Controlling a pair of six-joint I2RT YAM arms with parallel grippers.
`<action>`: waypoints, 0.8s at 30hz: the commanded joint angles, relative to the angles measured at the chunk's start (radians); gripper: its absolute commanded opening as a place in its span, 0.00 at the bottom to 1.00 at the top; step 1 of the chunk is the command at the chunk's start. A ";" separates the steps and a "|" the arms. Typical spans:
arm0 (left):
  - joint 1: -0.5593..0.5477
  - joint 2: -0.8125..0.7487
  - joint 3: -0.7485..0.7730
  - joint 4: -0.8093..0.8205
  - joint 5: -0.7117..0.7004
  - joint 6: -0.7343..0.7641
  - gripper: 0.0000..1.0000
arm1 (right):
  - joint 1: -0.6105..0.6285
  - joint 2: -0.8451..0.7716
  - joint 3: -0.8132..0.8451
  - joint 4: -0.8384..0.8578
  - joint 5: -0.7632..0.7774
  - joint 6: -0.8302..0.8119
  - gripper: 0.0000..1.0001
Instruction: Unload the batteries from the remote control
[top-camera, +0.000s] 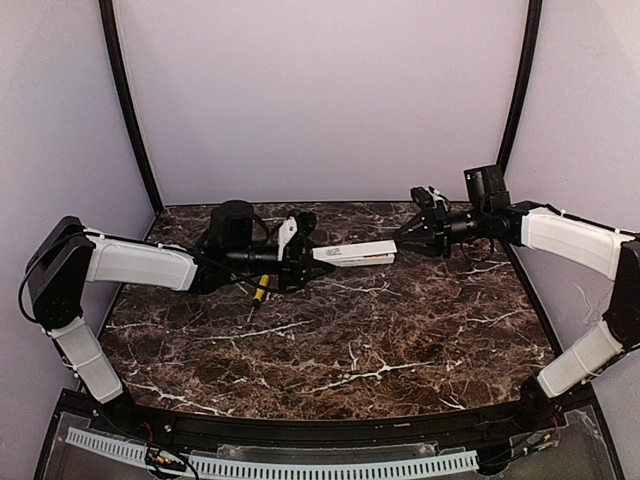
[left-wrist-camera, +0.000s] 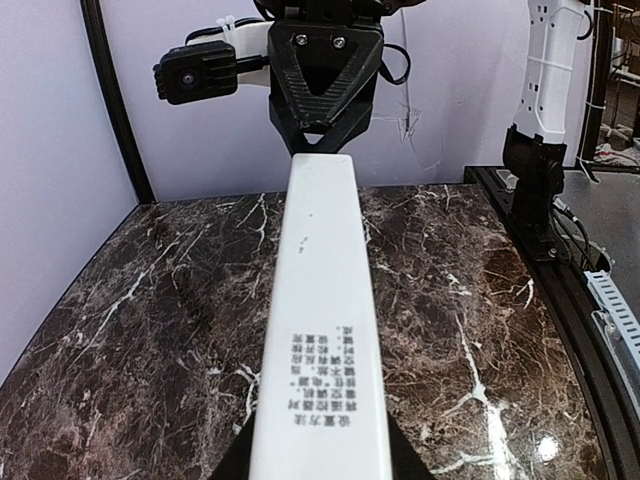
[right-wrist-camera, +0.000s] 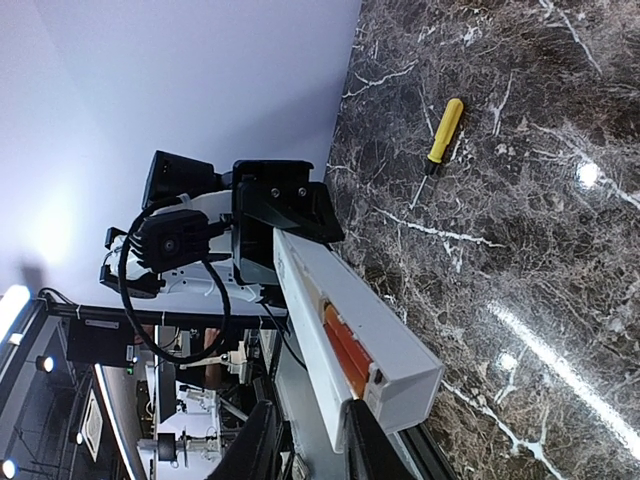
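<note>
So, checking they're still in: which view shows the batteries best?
Right wrist: the thin orange-red cylindrical batteries lie exposed in the bay of the slim white remote control. Top external shows only a red sliver; left wrist, only its printed side.

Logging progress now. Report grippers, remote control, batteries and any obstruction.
Left gripper shut on remote control, held above table. Right gripper at its other end, grip unclear. Batteries not yet out. Screwdriver on table, apart.

Robotics lab: white-walled booth (top-camera: 320, 100) w/ marble table (top-camera: 330, 340), cable duct (top-camera: 300, 465).
</note>
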 joint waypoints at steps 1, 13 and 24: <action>-0.005 0.008 0.031 0.001 0.008 0.008 0.00 | 0.021 0.021 -0.002 0.076 -0.004 0.027 0.22; -0.005 0.020 0.044 -0.008 0.007 0.009 0.00 | 0.064 0.055 0.002 0.125 -0.001 0.056 0.20; -0.005 0.000 0.035 -0.014 0.005 0.003 0.00 | 0.073 0.049 0.003 0.126 0.011 0.050 0.00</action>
